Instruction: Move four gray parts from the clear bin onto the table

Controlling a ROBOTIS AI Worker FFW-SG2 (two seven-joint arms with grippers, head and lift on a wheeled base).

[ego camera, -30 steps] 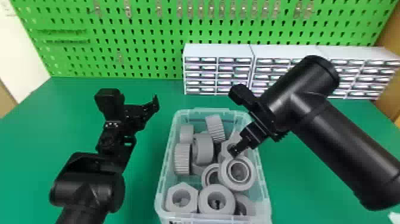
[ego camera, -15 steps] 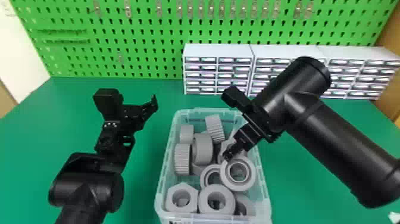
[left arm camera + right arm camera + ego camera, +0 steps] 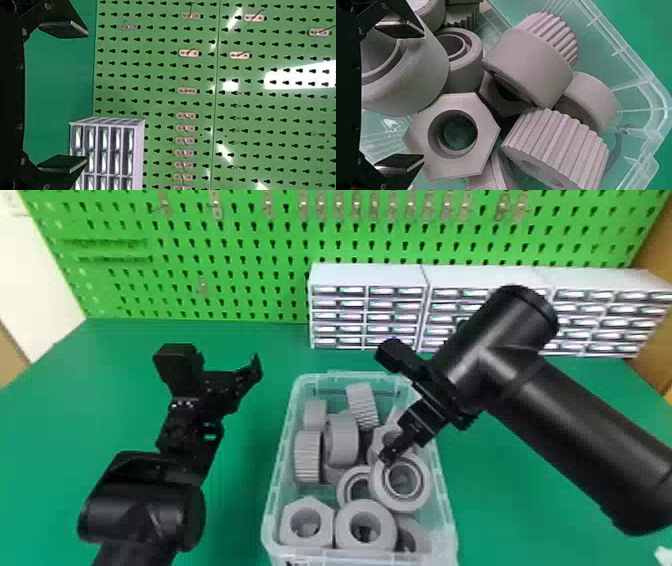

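In the head view, the clear bin (image 3: 283, 450) is sitting at the bottom centre, and gray parts (image 3: 342, 440) are lying jumbled inside it. The right gripper (image 3: 388, 455) is hovering over them, right of and below the middle, with its two fingers (image 3: 401, 29) standing apart. A ring-shaped part (image 3: 422, 492) is resting just beside its tips, and a hexagonal part (image 3: 322, 532) is sitting near the bottom edge. At centre left, the left gripper (image 3: 222, 390) is hanging above the green table (image 3: 75, 400), its fingers (image 3: 65, 29) spreading wide.
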